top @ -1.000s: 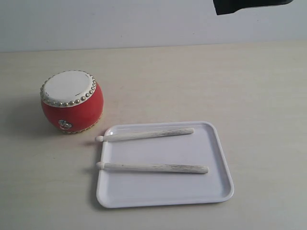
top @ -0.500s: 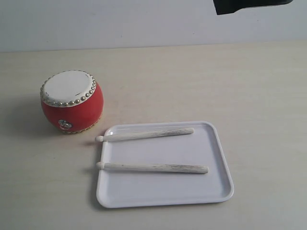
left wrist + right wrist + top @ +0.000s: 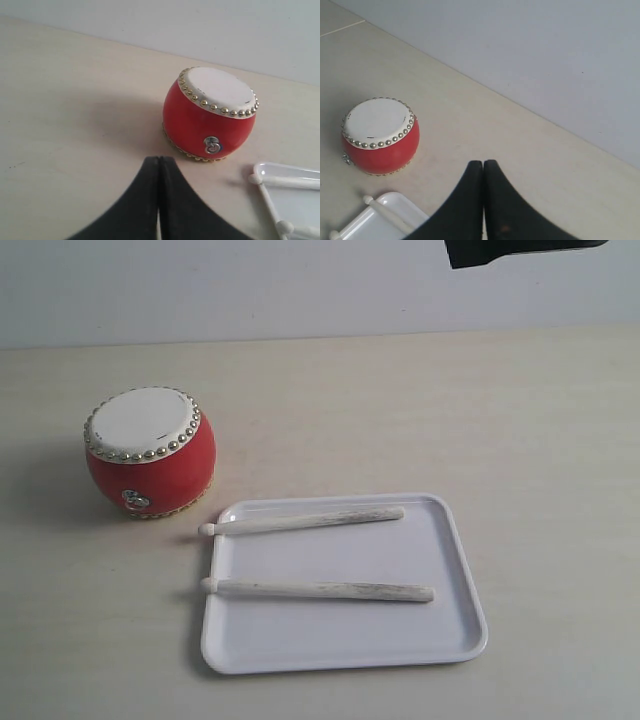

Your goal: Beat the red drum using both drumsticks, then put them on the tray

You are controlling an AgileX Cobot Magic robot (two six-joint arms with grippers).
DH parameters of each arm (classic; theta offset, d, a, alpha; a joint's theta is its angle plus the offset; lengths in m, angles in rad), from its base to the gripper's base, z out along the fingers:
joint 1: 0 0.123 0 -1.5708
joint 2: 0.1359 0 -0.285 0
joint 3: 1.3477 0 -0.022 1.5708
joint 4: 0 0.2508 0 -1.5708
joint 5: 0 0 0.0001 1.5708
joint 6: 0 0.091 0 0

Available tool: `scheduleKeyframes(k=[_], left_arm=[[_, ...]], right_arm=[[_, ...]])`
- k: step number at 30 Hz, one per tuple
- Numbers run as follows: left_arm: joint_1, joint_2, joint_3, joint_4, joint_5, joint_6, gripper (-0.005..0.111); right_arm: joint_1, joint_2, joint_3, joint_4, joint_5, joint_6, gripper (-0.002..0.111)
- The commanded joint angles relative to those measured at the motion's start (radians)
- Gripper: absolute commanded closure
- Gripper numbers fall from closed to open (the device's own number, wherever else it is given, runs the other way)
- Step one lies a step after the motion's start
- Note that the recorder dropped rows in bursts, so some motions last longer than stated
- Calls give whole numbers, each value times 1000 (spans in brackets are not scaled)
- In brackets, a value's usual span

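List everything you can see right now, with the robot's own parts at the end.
drum: one, red with an off-white top and brass studs, upright on the table, to the left of the tray and clear of it
drumsticks: two, pale wood, lying side by side on the tray, one farther back, one nearer, rounded tips at the rim on the drum's side
tray: one, white, on the table, right of the drum
table: one, light beige, under everything
wall: one, pale grey, behind the table
black shape: one, top right edge of the exterior view, cannot tell what it is
left gripper: one, black, shut, empty, near the drum
right gripper: one, black, shut, empty
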Motion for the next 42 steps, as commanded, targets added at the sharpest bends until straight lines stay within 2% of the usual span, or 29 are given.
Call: scheduleKeyframes(k=[1, 7, 10, 33, 38, 42], left_arm=[[15, -5, 3, -7, -19, 2, 107], [153, -5, 3, -7, -19, 2, 107], [183, -5, 3, -7, -17, 2, 107], [188, -5, 3, -7, -10, 2, 107], [188, -5, 3, -7, -10, 2, 107], [188, -5, 3, -7, -10, 2, 107]], right_arm=[[-6, -4, 2, 2, -18, 1, 108], [-6, -4, 2, 2, -18, 1, 108], [-6, -4, 2, 2, -18, 1, 108], [-6, -4, 2, 2, -18, 1, 108], [-8, -4, 2, -64, -8, -6, 108], [-97, -44, 14, -77, 17, 60, 108]])
